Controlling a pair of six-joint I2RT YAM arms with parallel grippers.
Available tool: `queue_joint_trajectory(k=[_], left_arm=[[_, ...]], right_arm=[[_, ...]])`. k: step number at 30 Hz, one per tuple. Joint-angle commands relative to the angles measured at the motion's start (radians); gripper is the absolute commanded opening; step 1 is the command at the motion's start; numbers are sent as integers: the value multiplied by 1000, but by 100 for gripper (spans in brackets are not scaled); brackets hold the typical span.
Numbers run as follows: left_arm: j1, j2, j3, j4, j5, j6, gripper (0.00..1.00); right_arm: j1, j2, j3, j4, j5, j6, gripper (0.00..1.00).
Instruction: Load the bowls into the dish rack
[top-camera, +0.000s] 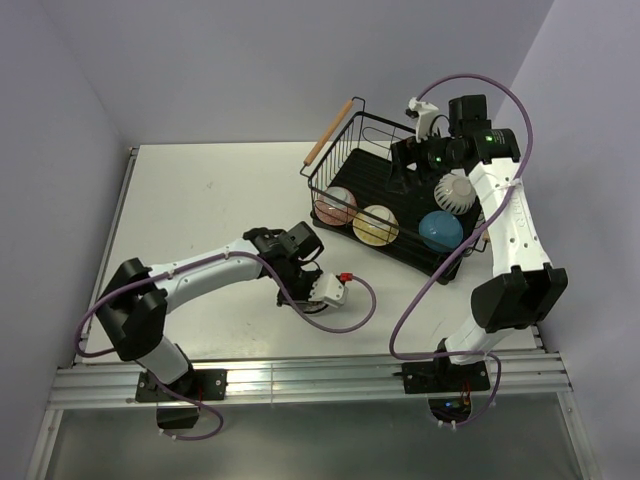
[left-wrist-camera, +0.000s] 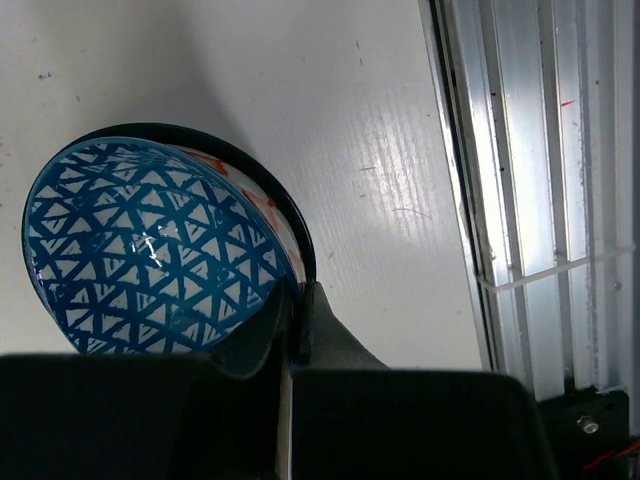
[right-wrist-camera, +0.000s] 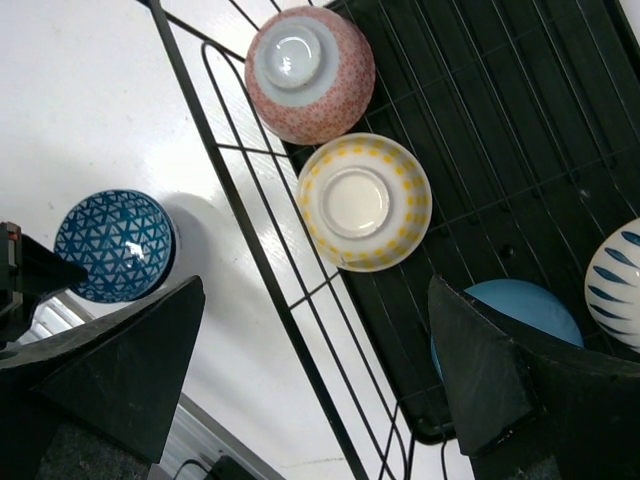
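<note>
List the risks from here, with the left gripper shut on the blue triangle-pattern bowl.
1. The left gripper pinches the blue bowl at one spot on its rim; it may swing or slip when lifted.
2. The dish rack has a wire wall between bowl and base; a low carry could catch it.
3. The pink bowl and yellow bowl fill the near side, and the right gripper hangs open above the rack, so the arms could clash.

Bright, even overhead light noted throughout. White table (top-camera: 200, 200) slightly washed out. Soft shadows cast beneath the arms (top-camera: 200, 275) and beside the blue patterned bowl (left-wrist-camera: 140, 250). Strong glare seen on the aluminium rail (left-wrist-camera: 530, 150); small highlight on the bowl's glaze. Fingers (right-wrist-camera: 110, 370) rendered dark and unfocused in the right wrist view. Top view sharp.
</note>
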Motion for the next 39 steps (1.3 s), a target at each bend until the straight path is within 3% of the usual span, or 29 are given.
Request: queue_joint_trajectory(k=[1, 11, 20, 23, 28, 32, 39], left_arm=[[-5, -83, 36, -1, -8, -64, 0], [-16, -279, 38, 144, -48, -182, 0], [-100, -516, -53, 373, -327, -167, 0], [-107, -540, -50, 451, -407, -141, 0], [-107, -559, -62, 589, -459, -118, 0], [-105, -559, -55, 644, -459, -164, 0], [-107, -553, -45, 692, -444, -234, 0]], right_arm=[[-15, -55, 25, 62, -54, 36, 100], [-55, -150, -49, 241, -133, 222, 100], [-89, -143, -56, 281, -336, 459, 99], [-90, -150, -128, 313, -430, 583, 98], [-84, -247, -329, 574, -580, 824, 100], [-37, -285, -400, 682, -602, 974, 100], [133, -296, -444, 695, -547, 985, 100]])
